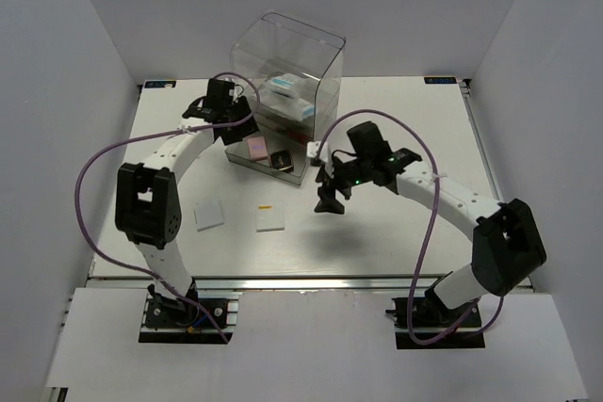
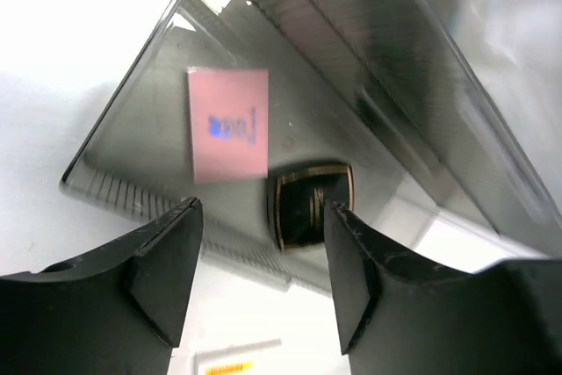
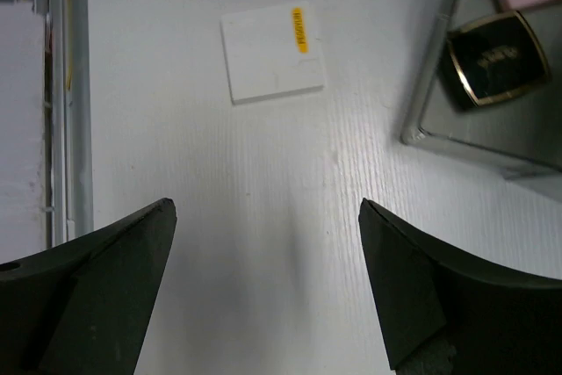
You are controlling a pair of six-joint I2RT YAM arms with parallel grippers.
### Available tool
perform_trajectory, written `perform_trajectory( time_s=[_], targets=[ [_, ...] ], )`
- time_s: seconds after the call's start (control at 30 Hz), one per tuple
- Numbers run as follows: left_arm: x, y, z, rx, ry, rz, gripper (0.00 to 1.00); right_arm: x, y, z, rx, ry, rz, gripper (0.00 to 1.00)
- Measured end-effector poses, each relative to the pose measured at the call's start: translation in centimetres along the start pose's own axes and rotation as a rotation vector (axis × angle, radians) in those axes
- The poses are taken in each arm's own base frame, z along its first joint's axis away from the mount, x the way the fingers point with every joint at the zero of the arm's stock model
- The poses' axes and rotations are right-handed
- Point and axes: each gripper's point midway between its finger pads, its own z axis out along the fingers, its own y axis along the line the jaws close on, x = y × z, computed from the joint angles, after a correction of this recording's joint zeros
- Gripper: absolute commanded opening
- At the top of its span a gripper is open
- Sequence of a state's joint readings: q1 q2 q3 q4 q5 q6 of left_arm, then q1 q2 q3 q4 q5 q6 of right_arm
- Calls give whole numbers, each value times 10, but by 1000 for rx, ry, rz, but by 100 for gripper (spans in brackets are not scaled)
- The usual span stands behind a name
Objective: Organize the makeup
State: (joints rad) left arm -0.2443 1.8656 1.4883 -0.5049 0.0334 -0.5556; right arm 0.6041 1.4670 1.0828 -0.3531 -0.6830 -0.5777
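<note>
Where the tabletop (image 1: 377, 233) meets the clear drawer (image 2: 149, 138), your left gripper (image 2: 263, 243) hangs partly open, empty, over the pink pad (image 2: 228, 125) and black compact (image 2: 309, 204) inside. Your right gripper (image 3: 268, 217), spread and likewise empty, hovers near a white pad (image 3: 272, 52).

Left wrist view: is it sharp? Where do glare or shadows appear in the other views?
Left wrist view: the pink pad has blurred blue print, and the clear drawer box shows streaky reflections; right wrist view: the white pad is sharp, the black compact slightly soft; top external view: even light, a faint shadow near the right end effector.
</note>
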Motion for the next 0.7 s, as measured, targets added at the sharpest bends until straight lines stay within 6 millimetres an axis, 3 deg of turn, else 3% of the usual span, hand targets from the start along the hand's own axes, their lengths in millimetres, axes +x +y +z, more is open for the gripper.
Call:
perform_trajectory(
  time_s=[0.1,0.13,0.2,0.23,0.27,0.4,0.5,0.7],
  targets=[
    [-1,5,-33,3,-35,-5,65,4,20,24,-70,47,-109,89],
    [-2,9,-49,5,-58,-9,69,5,27,32,-90,59,-144,89],
    [-2,19,-85,6,-113,-22,80,7,39,47,-125,84,-187,89],
    [-2,25,-103,2,-144,-31,93,9,45,55,-142,96,-200,89],
    [-1,31,-121,0,-180,-41,97,10,48,64,-154,112,-209,89],
    [15,61,-181,-38,-300,-94,98,12,43,101,-119,178,-232,90],
    [38,76,-202,-54,-324,-123,98,11,41,126,-76,230,-231,89],
    [80,102,-211,-113,-282,-188,98,-1,44,165,-57,268,-225,89]
  ],
)
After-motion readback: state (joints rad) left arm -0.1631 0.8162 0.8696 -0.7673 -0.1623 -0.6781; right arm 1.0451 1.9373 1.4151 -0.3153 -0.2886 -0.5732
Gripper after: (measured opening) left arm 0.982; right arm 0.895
